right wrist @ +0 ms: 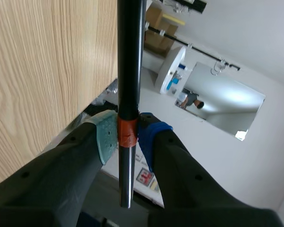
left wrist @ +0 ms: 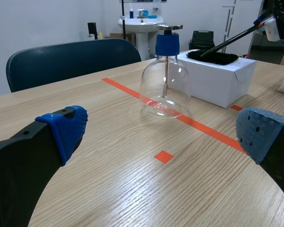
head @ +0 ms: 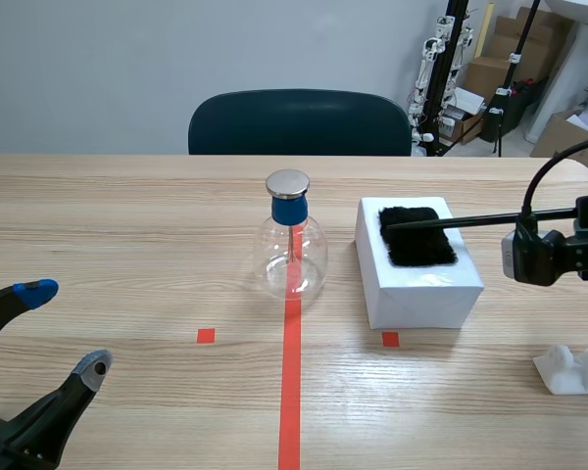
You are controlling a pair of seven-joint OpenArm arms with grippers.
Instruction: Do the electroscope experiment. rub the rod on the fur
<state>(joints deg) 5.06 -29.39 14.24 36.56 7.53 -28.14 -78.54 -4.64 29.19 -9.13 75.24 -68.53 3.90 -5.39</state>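
Electroscope (head: pixel 294 245) stands mid-table (head: pixel 127 215) on the ctr tape line. Box (head: pixel 418 289) sits just to its right, w/ fur (head: pixel 418 237) lying on top. Rod (head: pixel 461 221), clamped in right gripper (right wrist: pixel 128 135) at table's right side, has its tip on the fur. Left gripper (head: pixel 64 328) is near-left, well apart. Small stand (head: pixel 573 370) is near-right. Chair (head: pixel 299 122) stands behind the far edge.

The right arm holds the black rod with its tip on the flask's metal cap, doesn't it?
No: the right gripper holds the black rod, but its tip rests on the black fur atop the white box, as the scene view shows.
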